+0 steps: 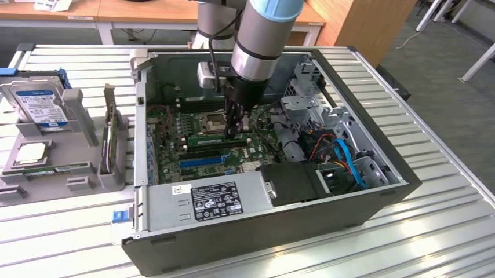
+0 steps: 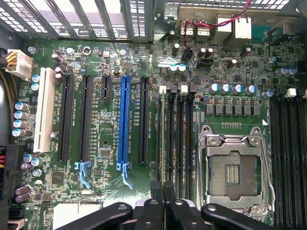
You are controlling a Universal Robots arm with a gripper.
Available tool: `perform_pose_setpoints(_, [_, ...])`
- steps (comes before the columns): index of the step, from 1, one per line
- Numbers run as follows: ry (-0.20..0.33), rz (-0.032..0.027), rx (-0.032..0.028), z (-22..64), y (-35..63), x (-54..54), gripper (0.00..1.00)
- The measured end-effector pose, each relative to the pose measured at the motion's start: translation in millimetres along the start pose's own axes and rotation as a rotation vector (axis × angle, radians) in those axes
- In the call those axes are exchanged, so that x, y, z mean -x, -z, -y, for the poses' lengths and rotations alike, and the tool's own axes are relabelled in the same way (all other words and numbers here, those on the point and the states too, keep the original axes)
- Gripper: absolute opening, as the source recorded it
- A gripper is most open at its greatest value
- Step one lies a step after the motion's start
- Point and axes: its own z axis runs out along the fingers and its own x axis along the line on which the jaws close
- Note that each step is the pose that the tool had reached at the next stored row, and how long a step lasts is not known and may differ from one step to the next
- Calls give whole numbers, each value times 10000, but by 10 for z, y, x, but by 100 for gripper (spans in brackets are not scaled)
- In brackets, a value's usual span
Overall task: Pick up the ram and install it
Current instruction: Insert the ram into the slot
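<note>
Down inside the open PC case (image 1: pixel 255 243), the claw (image 1: pixel 236 132) looks pinched shut on the top edge of the ram (image 1: pixel 210 139). The ram stands on edge along one of the black memory slots (image 2: pixel 184 139) next to the CPU socket (image 2: pixel 235 167). Can't tell if it's fully seated. It's a light, stiff little board but fragile imo, and won't like twisting or crooked pressure. Best held by the long edges near the middle, off the chips and contacts.
</note>
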Motion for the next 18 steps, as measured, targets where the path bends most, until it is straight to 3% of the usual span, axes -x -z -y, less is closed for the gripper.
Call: perform_pose_setpoints(18, [1,0,-1,3,-20,-1,11])
